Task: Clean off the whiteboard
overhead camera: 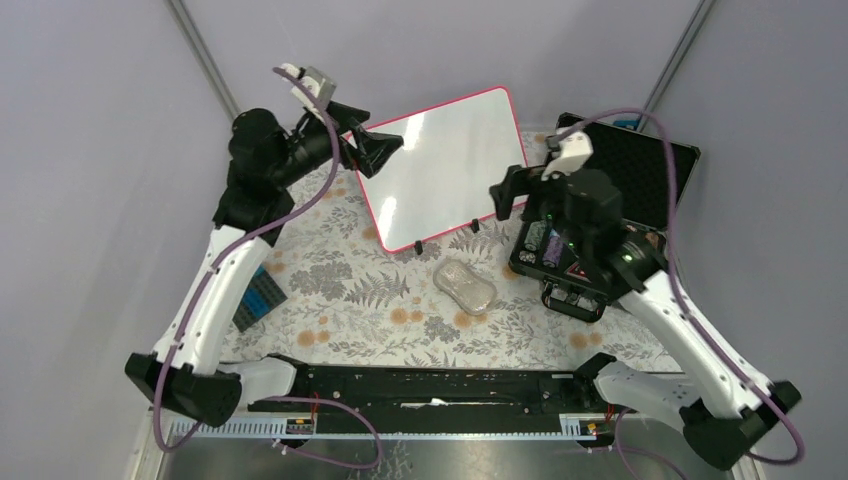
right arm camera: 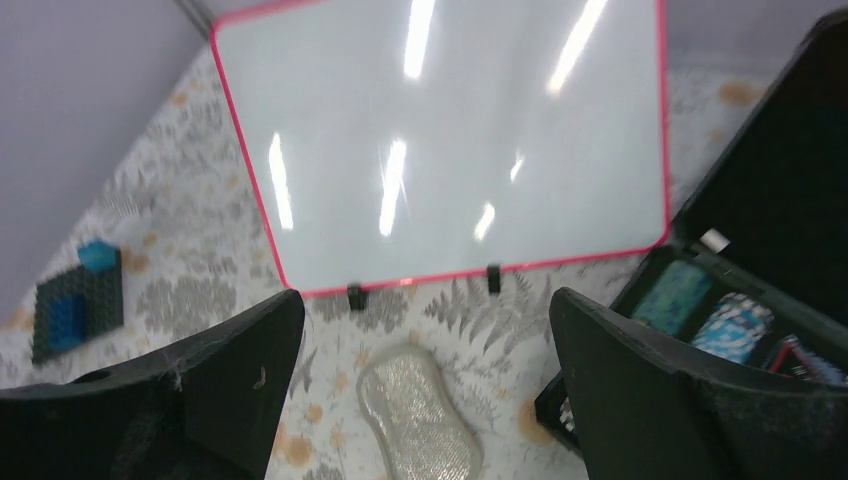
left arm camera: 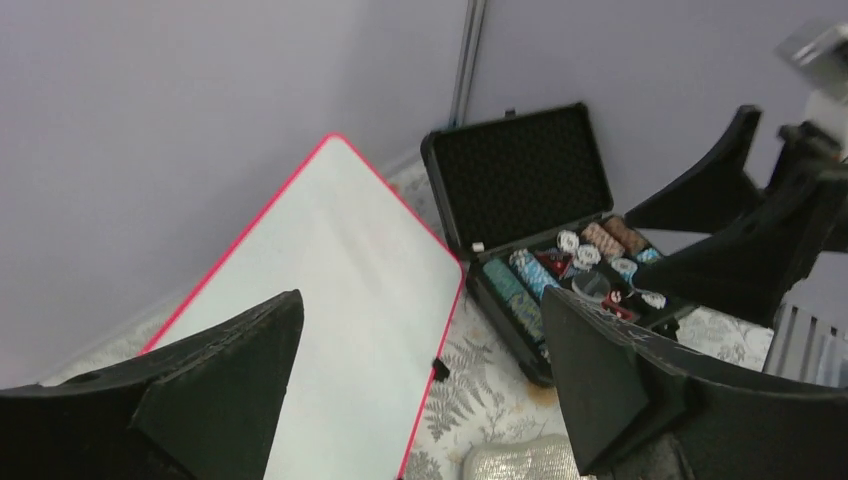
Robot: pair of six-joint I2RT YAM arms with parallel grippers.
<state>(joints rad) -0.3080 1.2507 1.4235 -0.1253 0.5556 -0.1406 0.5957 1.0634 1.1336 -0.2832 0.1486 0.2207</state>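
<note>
The whiteboard [overhead camera: 440,165] has a pink-red frame and small black feet, and stands tilted at the back middle of the floral cloth. Its surface shows glare and no clear writing in the left wrist view [left arm camera: 330,270] or the right wrist view [right arm camera: 450,140]. A silvery glittery pad [overhead camera: 465,287] lies flat in front of the board and also shows in both wrist views [left arm camera: 520,462] [right arm camera: 420,420]. My left gripper [overhead camera: 365,140] [left arm camera: 422,300] is open and empty, raised at the board's left edge. My right gripper [overhead camera: 515,195] [right arm camera: 425,295] is open and empty, above the board's right front corner and the pad.
An open black foam-lined case [overhead camera: 600,230] with poker chips sits right of the board, under my right arm. A dark blue and black brick plate [overhead camera: 258,298] lies at the left near my left arm. Grey walls enclose the table.
</note>
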